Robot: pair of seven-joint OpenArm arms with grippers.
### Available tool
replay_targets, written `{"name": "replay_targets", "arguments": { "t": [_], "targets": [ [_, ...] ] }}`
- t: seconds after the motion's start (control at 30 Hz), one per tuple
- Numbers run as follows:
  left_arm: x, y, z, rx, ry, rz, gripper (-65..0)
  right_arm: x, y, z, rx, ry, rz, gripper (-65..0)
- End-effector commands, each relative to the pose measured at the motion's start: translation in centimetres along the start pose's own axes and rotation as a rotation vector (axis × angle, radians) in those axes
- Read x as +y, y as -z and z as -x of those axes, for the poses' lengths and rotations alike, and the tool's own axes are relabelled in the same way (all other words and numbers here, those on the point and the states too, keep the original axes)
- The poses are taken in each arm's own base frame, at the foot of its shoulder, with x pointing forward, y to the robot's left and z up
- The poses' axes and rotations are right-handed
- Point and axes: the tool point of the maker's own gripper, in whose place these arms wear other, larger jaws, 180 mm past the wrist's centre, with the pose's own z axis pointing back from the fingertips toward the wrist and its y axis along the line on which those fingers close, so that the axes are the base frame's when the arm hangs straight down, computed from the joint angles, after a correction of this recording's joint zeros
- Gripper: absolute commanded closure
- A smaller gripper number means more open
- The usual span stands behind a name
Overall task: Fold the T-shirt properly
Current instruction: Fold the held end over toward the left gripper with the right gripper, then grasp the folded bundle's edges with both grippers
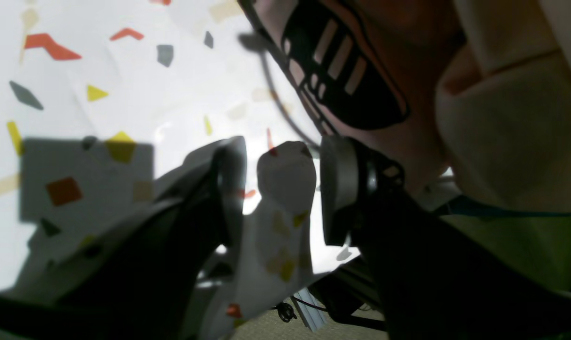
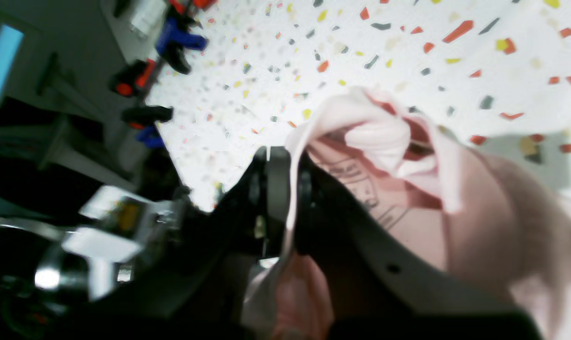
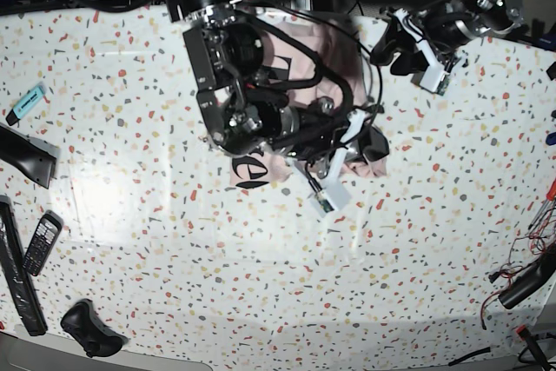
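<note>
The pale pink T-shirt (image 3: 300, 71) lies bunched at the table's far middle, largely hidden under my right arm. Black lettering shows at its near edge (image 3: 252, 171). My right gripper (image 3: 363, 141) is shut on a fold of the shirt's edge. In the right wrist view the cloth (image 2: 408, 189) runs between the closed fingers of this gripper (image 2: 290, 198) and hangs crumpled beyond them. My left gripper (image 3: 398, 51) hovers at the far right, apart from the shirt. In the left wrist view it (image 1: 283, 189) stands open and empty over the table, with the lettered shirt (image 1: 347, 71) ahead to the right.
A phone (image 3: 42, 243), a long black bar (image 3: 17, 280) and a black lump (image 3: 87, 327) lie at the near left. A teal marker (image 3: 28, 100) sits far left. Cables and tools (image 3: 530, 280) crowd the right edge. Clamps (image 2: 172, 38) grip the table edge.
</note>
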Motion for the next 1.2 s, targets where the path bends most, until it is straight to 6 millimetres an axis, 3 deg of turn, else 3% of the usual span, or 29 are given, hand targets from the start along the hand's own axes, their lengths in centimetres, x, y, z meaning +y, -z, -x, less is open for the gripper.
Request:
{"name": "replay_targets", "arguments": {
  "t": [0.0,0.1,0.17,0.27,0.43,0.53,0.63,0.77,0.87,0.97,1.17],
  "targets": [
    [-0.1,-0.2,-1.4,-0.049,0.015,0.01,-24.7,1.5,-0.1,-2.8,-0.093,-0.007,-0.066,-0.6],
    [0.4,-0.4,-2.3,-0.066,0.029,-0.002,-24.7,4.0,-0.6,-4.8,-0.174,0.017,-0.21,-18.1],
    [1.0,-1.0,-3.1,-0.088,0.04,-0.026,-24.7,5.2,-1.1,-5.7,-0.19,0.042,-0.287,-23.6],
    [2.1,-2.2,-4.2,-0.119,0.055,-0.073,-24.7,5.9,-1.3,-6.3,-0.16,0.02,-0.328,-24.0],
    [5.1,-4.8,-5.4,-0.16,0.055,-0.181,-24.7,5.2,-1.7,-7.3,-0.068,-0.084,-0.3,-23.9],
    [6.4,-6.6,-6.4,-0.213,0.027,-0.224,-24.7,2.6,-2.3,-8.6,-0.068,-0.142,-0.173,-23.2],
    [6.4,-8.3,-8.4,-0.307,-0.01,-0.211,-24.5,-1.0,-3.5,-9.4,-0.062,-0.178,-0.004,-15.6],
    [4.1,-9.5,-11.1,-0.399,-0.022,-0.123,-14.8,-4.0,-5.3,-8.8,-0.04,-0.179,0.095,-0.9],
    [1.7,-10.0,-12.5,-0.419,-0.02,-0.026,-7.3,-7.5,-7.2,-7.0,0.047,-0.21,0.222,0.0],
    [-0.5,-9.6,-12.5,-0.39,-0.021,0.063,0.0,-9.6,-9.1,-5.6,0.101,-0.22,0.286,0.0],
    [-6.9,-6.6,-10.8,-0.275,-0.043,0.335,0.0,-12.4,-11.0,-1.7,0.196,-0.169,0.344,0.0]
  ]
}}
